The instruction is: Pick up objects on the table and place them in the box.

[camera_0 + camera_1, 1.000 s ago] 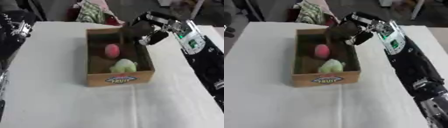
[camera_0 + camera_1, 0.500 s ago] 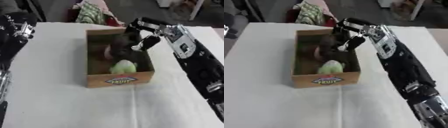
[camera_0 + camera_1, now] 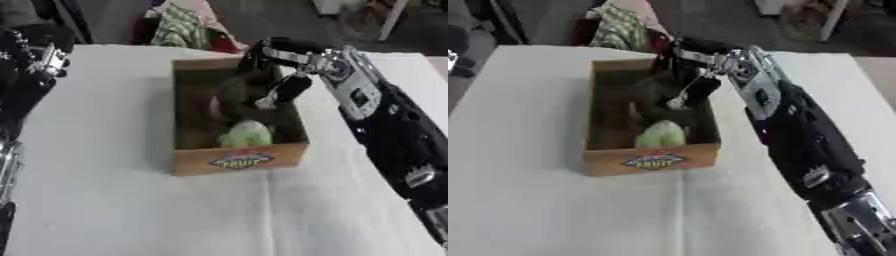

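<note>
1. My right hand (image 3: 273, 75) is reaching down into the cardboard box (image 3: 241, 156) from its far right corner, fingers curled downward inside the walls.
2. A dark, rounded thing (image 3: 238, 92) sits under those fingers, in the far half of the box. I cannot tell whether I have hold of it or whether it already rests on the box floor, and I cannot make out what it is.
3. A pale green fruit (image 3: 246, 134) lies in the near half of the box, just behind the front wall with the label. A bit of pink (image 3: 213, 106) shows beside the dark thing, toward the left wall.
4. My left hand (image 3: 35, 60) hangs at the left edge of the table (image 3: 96, 200), well apart from the box. Its fingers are too dark to read.
5. I judge this to be the placing step. The next move calls for straightening the fingers so the dark thing stays in the box, then lifting straight up clear of the right wall.
</note>
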`<state>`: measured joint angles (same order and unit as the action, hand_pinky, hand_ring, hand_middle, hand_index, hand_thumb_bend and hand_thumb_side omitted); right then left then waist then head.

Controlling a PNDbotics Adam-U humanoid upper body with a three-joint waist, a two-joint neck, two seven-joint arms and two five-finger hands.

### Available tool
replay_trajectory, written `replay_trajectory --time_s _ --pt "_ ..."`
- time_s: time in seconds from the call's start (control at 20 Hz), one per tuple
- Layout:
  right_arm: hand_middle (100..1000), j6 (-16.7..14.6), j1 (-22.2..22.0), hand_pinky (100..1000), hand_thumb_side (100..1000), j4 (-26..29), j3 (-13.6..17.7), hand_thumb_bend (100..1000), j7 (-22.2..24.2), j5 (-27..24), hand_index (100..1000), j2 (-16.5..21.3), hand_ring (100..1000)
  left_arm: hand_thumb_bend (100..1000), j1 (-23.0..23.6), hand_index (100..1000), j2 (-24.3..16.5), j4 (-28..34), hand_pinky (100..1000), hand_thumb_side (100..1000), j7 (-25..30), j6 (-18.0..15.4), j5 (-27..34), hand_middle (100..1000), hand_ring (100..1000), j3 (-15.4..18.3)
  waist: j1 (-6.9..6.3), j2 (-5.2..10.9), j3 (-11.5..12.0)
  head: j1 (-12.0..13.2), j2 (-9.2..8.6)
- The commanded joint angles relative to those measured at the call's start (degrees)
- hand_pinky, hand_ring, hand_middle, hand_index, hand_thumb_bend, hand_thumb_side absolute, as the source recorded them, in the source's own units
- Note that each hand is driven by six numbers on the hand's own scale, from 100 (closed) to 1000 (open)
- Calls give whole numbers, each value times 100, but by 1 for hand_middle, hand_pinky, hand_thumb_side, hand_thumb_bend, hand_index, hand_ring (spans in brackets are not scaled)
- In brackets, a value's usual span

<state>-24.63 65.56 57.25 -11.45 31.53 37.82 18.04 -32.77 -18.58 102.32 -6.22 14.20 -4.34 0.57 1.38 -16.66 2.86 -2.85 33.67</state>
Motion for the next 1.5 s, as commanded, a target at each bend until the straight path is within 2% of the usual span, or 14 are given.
replay_trajectory --time_s 0.05,0.15,0.2,0.3,0.65,0.95,1.15,1.3,1.5 --pt "841 -114 132 781 389 369 -31 494 -52 -112 877 264 855 493 -30 755 -99 136 590 574 -54 -3 13 589 580 83 -9 174 -15 53 -21" --pt "841 -113 119 781 389 490 -58 494 -35 -233 877 343 855 493 -13 755 -114 146 590 574 -73 -2 16 589 580 99 -4 180 -30 68 -17" --pt "902 -102 115 839 434 531 -67 517 -19 -278 910 368 908 494 -6 755 -119 150 590 574 -80 -1 17 588 581 106 -1 184 -36 78 -14" --pt "914 -147 80 850 452 705 -110 528 0 -414 921 551 916 494 44 755 -151 166 590 574 -130 -1 16 588 581 164 15 202 -84 144 4" --pt "897 -103 -251 848 473 1537 -166 527 -14 -1076 919 1314 900 497 150 753 -221 195 590 573 -244 11 26 587 581 267 40 207 -179 273 14" --pt "864 101 -941 825 451 2394 282 506 -462 -1651 904 1801 864 505 237 753 -252 181 591 576 -298 2 47 590 587 332 12 164 -277 392 12" --pt "864 423 -1539 816 380 2923 695 485 -844 -2036 897 2057 863 509 300 751 -274 172 594 575 -292 -46 86 593 589 355 -16 152 -319 428 18" --pt "855 705 -1988 805 336 3178 1006 473 -1133 -2324 886 2135 852 522 356 748 -292 182 594 575 -311 -120 134 595 589 386 -28 129 -359 471 34" --pt "824 1077 -2602 777 288 3453 1506 461 -1515 -2707 873 2022 825 544 461 747 -287 150 597 572 -307 -235 215 601 592 395 -53 100 -431 524 95"
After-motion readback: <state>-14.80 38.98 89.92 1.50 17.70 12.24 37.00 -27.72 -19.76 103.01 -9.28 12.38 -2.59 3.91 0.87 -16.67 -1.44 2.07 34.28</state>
